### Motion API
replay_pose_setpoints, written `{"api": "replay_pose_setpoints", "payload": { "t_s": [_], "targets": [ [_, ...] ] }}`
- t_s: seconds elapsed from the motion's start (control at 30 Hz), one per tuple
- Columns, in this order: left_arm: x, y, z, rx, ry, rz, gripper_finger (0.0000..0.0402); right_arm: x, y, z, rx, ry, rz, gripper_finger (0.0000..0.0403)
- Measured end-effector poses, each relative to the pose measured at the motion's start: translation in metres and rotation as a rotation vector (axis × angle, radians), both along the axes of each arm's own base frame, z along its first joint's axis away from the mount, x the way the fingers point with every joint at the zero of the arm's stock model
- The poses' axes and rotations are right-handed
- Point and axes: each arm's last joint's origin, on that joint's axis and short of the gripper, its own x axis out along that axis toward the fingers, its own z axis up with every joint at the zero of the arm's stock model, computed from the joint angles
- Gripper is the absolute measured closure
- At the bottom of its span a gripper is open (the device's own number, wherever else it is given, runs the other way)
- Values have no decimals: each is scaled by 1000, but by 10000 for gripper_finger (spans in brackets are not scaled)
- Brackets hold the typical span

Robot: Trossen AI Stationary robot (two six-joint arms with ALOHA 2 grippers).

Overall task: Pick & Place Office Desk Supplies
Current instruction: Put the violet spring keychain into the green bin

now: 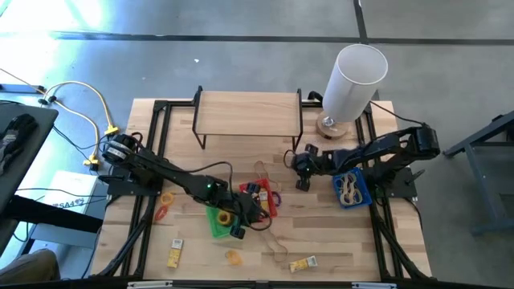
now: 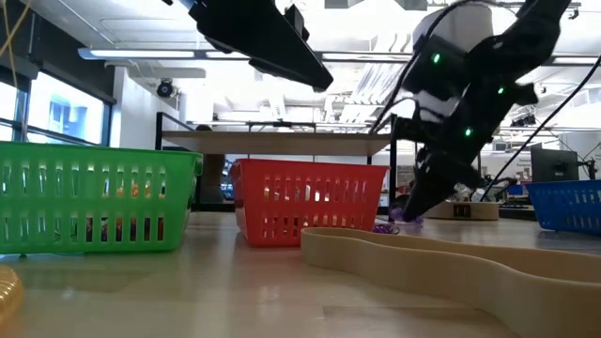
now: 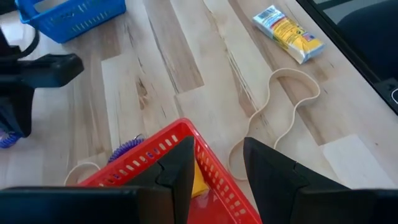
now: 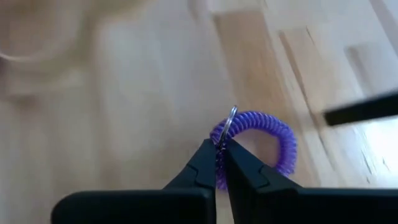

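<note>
Wooden tabletop point(image 4: 124, 93) under right gripper point(image 4: 221, 151), fingers pinched tight on purple coil ring point(image 4: 273, 134).

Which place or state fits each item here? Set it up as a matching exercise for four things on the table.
Items:
1. purple spiral coil ring
2. red slatted plastic basket
3. blue slatted plastic basket
4. tall white cylinder

States:
A. holds tan rubber bands
B. stands upright at the table's far right corner
C. pinched in the shut right gripper
D. its rim lies right at the left gripper

Pairs: 1-C, 2-D, 3-A, 4-B
</note>
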Motion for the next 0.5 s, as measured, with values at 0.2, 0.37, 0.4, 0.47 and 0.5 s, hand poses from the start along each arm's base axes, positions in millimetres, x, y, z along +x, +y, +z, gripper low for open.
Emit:
{"api": "replay_pose_setpoints", "payload": {
  "t_s": [0.2,0.37,0.4,0.47,0.5],
  "targets": [
    [1,2,0,19,-7,-2,270,-1,30,22,41,-111,41,397],
    [3,8,0,148,-35,-83,270,-8,62,44,150,-212,160,398],
    [4,10,0,180,-42,-102,270,-9,69,47,185,-234,199,398],
    [5,14,0,222,-51,-122,270,-11,82,54,260,-268,285,398],
    [6,16,1,225,-56,-119,270,-12,87,56,293,-279,327,398]
  ]
}}
